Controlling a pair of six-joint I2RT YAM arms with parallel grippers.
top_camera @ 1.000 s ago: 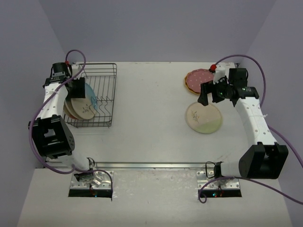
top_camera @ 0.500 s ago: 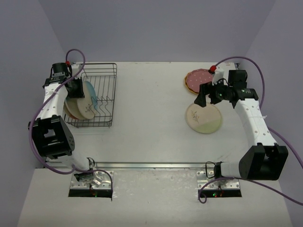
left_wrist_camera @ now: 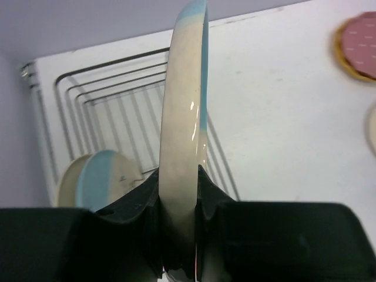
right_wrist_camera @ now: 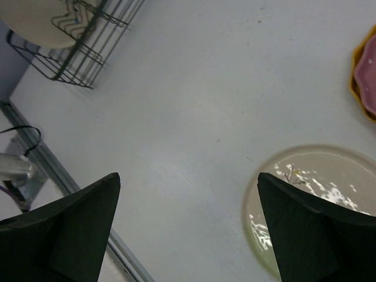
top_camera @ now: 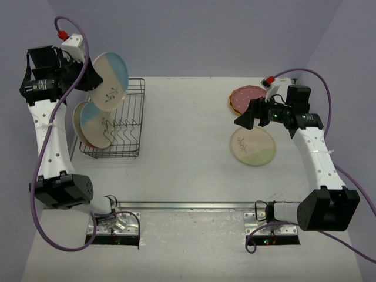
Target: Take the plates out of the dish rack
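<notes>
Blue-tinted cream plate [top_camera: 108,79] had come clear of the dish rack [top_camera: 124,126]. Half a second before, it stood among the tines. Now it hung high over the rack's far left corner, tilted, with the left jaws clenched on its rim. The left arm had swung up and back to lift it.

At least two more plates [top_camera: 93,124] leaned in the rack's left end, the front one also blue-topped. The right jaws stood released and gripped nothing. They hovered over the counter [top_camera: 188,170] near the green-tinted plate [top_camera: 254,147], having eased a little to the left. Beyond that plate, the dark pink plate [top_camera: 247,98] lay on the yellow-orange plate [top_camera: 231,106].

To my judgement the pull-out was finished, and the carry across to the counter was the step in hand. The plates in the rack would follow.
</notes>
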